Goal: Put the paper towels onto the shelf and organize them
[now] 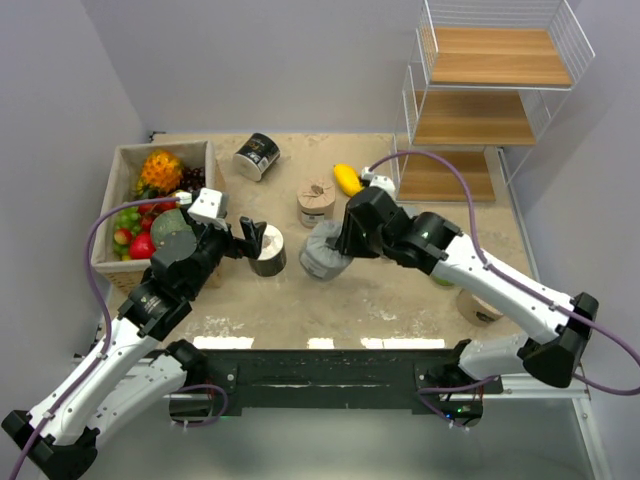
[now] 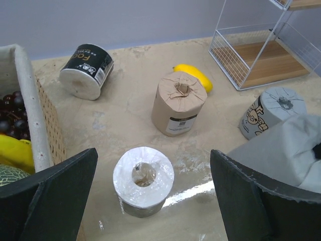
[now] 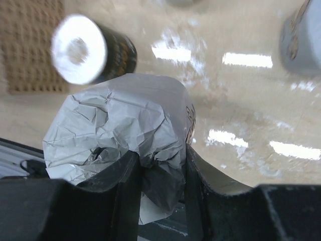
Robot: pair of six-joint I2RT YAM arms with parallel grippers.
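My right gripper (image 1: pixel 338 243) (image 3: pixel 160 168) is shut on the gathered wrapping of a grey paper towel roll (image 1: pixel 322 256) (image 3: pixel 125 120), at the table's middle. My left gripper (image 1: pixel 250 238) (image 2: pixel 155 201) is open, its fingers in the air, higher than and short of an upright black roll (image 1: pixel 267 250) (image 2: pixel 143 182) with its white end up, not touching it. A tan roll (image 1: pixel 316 203) (image 2: pixel 179 103) stands behind. A black roll (image 1: pixel 257 156) (image 2: pixel 87 70) lies at the back. Another grey roll (image 2: pixel 271 111) (image 3: pixel 301 35) stands near the shelf (image 1: pixel 480 120) (image 2: pixel 256 60), which stands at the back right. A tan roll (image 1: pixel 478 306) lies under my right arm.
A yellow fruit (image 1: pixel 347 178) (image 2: pixel 193 74) lies behind the tan roll. A low box of fruit (image 1: pixel 117 190) (image 2: pixel 29 100) stands at the left. Something greenish (image 1: pixel 443 280) shows under my right arm.
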